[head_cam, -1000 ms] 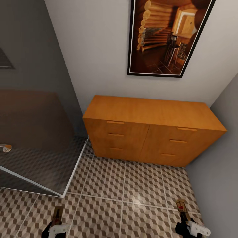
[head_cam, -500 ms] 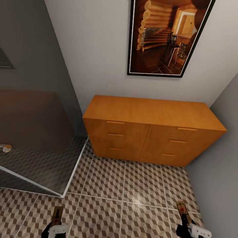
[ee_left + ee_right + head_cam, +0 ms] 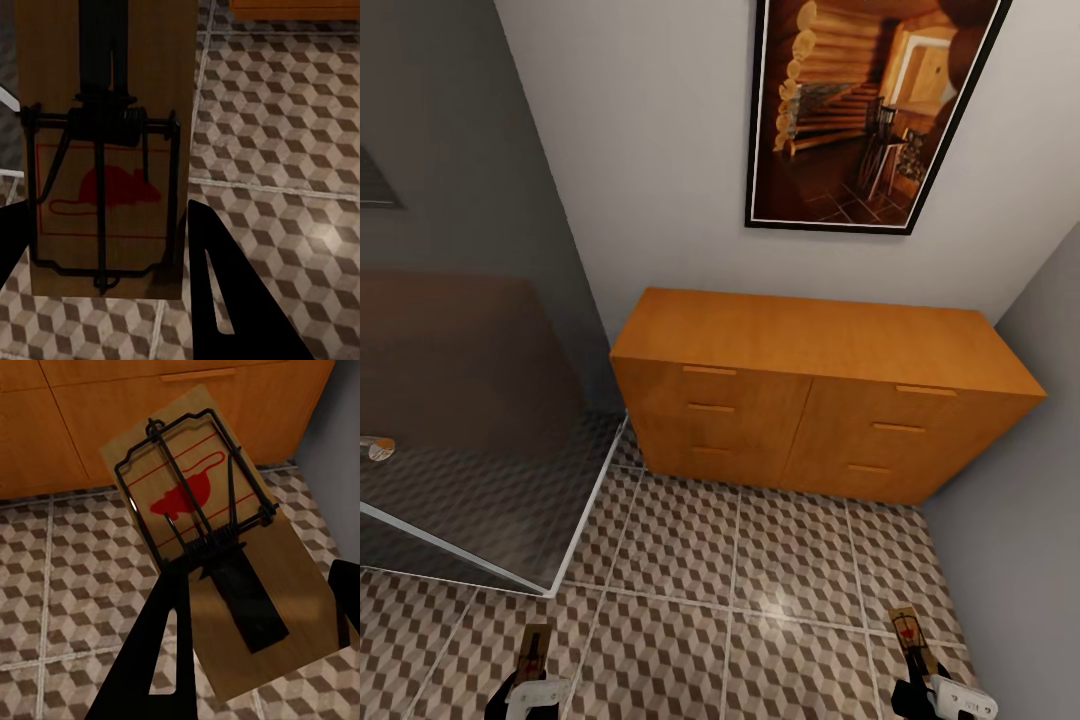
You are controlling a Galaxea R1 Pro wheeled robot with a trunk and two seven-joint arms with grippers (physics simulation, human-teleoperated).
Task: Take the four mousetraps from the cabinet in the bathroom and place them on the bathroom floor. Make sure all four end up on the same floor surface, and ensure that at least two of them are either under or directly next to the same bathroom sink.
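I have one mousetrap [image 3: 105, 150] pinched in my left tool [image 3: 532, 690] and another mousetrap [image 3: 202, 532] seemingly pinched in my right tool [image 3: 945, 697], near the closed cabinet [image 3: 810, 400], so next I carry both to the sink.

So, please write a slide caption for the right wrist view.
Right gripper holding a mousetrap above the bathroom floor, facing the cabinet.

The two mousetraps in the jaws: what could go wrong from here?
1. Each mousetrap seems held near one end, with most of the board sticking out; it might tilt or slip while the robot drives.
2. No sink is in sight near the cabinet; traps dropped here would probably miss the sink condition.
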